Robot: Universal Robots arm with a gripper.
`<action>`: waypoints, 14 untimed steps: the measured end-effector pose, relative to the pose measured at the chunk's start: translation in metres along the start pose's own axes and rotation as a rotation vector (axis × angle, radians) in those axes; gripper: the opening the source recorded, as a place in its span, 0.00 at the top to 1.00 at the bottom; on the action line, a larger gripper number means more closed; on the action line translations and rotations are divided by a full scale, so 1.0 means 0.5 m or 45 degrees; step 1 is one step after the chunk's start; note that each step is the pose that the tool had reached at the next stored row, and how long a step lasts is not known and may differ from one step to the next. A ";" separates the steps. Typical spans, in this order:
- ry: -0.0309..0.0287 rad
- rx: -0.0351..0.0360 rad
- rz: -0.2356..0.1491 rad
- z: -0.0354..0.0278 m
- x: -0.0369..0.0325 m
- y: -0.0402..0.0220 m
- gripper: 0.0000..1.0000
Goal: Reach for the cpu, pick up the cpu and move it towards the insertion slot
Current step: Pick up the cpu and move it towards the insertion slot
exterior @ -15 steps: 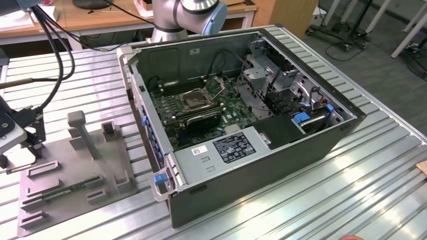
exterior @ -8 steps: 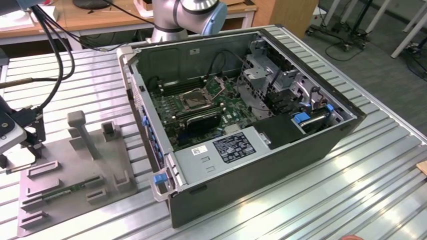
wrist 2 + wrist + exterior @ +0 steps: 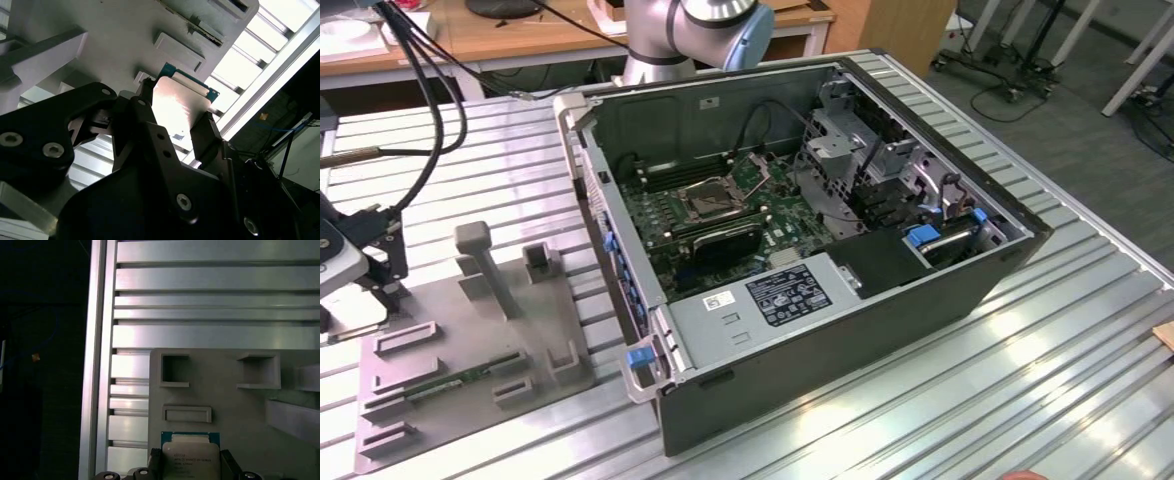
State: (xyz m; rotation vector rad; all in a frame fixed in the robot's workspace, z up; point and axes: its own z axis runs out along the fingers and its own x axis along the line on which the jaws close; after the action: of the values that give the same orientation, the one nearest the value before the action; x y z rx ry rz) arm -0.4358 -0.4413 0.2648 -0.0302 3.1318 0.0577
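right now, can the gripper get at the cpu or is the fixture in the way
Looks like yes: the gripper straddles the cpu, fingers against opposite edges, and no part of the grey fixture sits between them.

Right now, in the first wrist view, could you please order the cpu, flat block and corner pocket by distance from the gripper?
1. cpu, at the gripper.
2. flat block, just beyond on the plate.
3. corner pocket, at the plate's corner.

cpu (image 3: 177,107) in pincer (image 3: 175,114), insertion slot (image 3: 711,200) inside case (image 3: 854,335)
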 end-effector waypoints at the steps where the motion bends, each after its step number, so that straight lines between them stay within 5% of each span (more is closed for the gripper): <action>1: 0.0000 0.0000 0.000 -0.010 0.000 0.000 0.46; 14: 0.0002 0.0001 0.000 -0.031 0.000 0.001 0.46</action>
State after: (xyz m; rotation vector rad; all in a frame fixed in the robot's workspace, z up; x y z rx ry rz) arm -0.4358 -0.4413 0.2802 -0.0301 3.1320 0.0575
